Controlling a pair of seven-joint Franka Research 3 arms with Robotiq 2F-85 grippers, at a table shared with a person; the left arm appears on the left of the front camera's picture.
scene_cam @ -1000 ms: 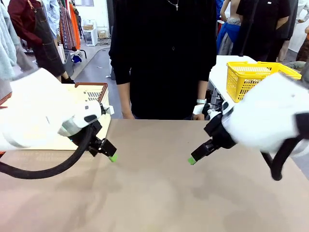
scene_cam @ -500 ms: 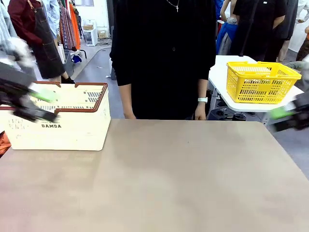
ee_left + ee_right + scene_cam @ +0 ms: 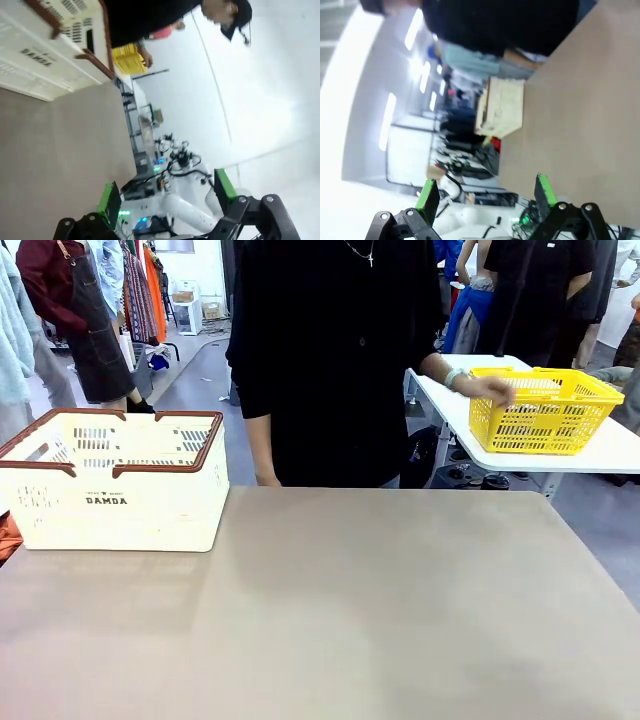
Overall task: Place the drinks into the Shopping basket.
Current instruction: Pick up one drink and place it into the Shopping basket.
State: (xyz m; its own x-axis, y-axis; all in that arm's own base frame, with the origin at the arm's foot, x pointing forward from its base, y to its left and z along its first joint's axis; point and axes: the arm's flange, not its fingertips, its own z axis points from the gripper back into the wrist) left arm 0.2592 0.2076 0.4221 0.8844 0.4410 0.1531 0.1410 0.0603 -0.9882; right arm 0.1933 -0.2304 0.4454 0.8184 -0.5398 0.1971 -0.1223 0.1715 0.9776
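Cream-white plastic shopping basket (image 3: 150,515) with small holes, a reddish-brown rim and dark "DAMDA" letters sits on the left part of the flat brown table (image 3: 380,620), close to the far edge. A person in a black top stands at the far side of that table, with 1 hand (image 3: 490,388) on the rim of a yellow mesh basket (image 3: 545,420) that sits on a white side table (image 3: 615,452). The left gripper (image 3: 165,187) and the right gripper (image 3: 485,190) each have 2 green-padded fingers spread wide apart, gripping nothing.
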